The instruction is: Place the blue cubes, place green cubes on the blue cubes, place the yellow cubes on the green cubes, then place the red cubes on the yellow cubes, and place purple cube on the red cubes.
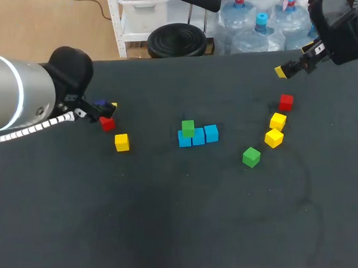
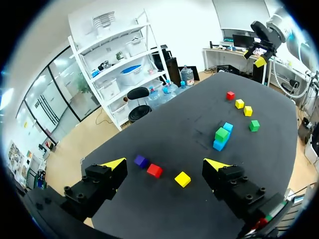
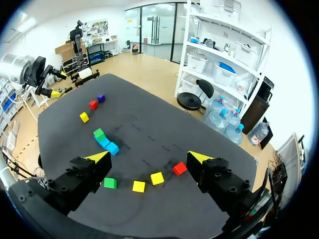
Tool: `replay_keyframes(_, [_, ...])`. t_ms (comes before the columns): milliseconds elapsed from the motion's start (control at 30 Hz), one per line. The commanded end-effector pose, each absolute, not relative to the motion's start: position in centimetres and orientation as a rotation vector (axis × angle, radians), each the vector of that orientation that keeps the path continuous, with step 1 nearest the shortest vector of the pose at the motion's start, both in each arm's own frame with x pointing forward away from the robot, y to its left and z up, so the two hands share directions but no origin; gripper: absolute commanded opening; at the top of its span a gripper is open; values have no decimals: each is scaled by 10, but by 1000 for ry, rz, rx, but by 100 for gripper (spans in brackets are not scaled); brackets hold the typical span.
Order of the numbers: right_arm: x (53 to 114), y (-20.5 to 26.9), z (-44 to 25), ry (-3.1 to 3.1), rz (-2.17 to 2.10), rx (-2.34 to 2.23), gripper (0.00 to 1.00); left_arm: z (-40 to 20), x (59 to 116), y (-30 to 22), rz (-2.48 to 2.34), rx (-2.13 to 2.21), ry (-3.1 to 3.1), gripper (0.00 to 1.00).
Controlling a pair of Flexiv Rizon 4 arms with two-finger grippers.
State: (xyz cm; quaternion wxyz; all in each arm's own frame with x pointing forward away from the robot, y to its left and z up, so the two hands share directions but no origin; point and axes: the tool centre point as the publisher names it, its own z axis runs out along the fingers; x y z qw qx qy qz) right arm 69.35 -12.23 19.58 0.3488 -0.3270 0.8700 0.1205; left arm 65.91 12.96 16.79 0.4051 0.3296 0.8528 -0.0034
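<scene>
Three blue cubes stand in a row mid-table, with a green cube on top of the leftmost one. A second green cube lies loose to their right, near two yellow cubes and a red cube. On the left lie a yellow cube, a red cube and a purple cube, the last partly hidden by my arm. My left gripper hovers open above the purple and red cubes, holding nothing. My right gripper hangs open and bare at the far right, beyond the red cube.
The black table reaches to the front edge with bare surface before the cubes. No other objects lie on it.
</scene>
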Motion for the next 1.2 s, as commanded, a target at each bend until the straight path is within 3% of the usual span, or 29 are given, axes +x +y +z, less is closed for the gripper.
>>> replay_keyframes(33, [685, -116, 212, 2229, 209, -962, 100, 167, 659, 129, -7, 828, 2148, 100])
replay_keyframes(333, [646, -86, 215, 2276, 80, -1299, 100, 167, 659, 129, -7, 828, 2148, 100])
replay_keyframes(1200, [617, -51, 99, 2492, 43, -1390, 100, 167, 659, 129, -7, 828, 2148, 100])
